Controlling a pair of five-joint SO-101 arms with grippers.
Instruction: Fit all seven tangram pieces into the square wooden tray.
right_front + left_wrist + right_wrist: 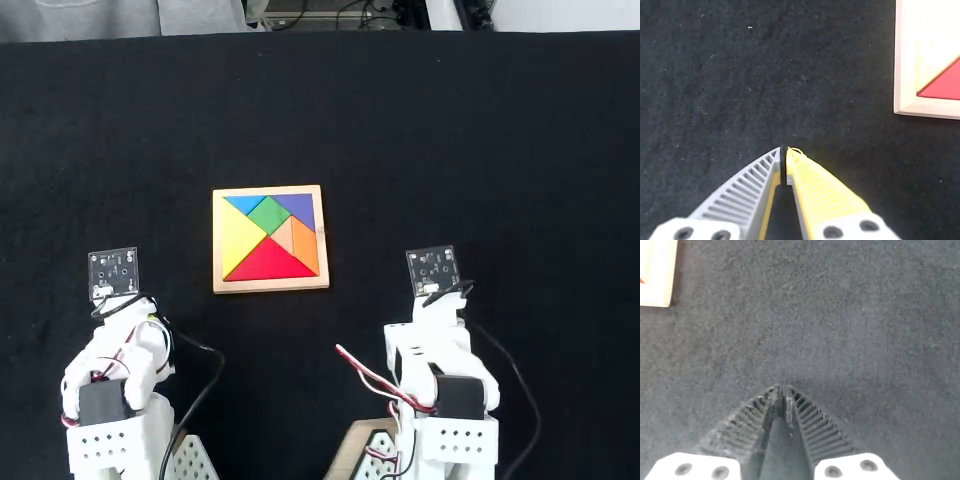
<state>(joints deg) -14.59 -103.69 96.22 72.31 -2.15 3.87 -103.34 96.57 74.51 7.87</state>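
High view: the black table (500, 150) carries the tray (270, 287) at mid-table, lying flat and square to the table edges, with no long axis. All seven pieces (268, 262) sit flush inside. They look like thin, stiff, light wood, best pinched by their edges. The left end effector (785, 150) and right end effector (781, 387) are closed and empty.
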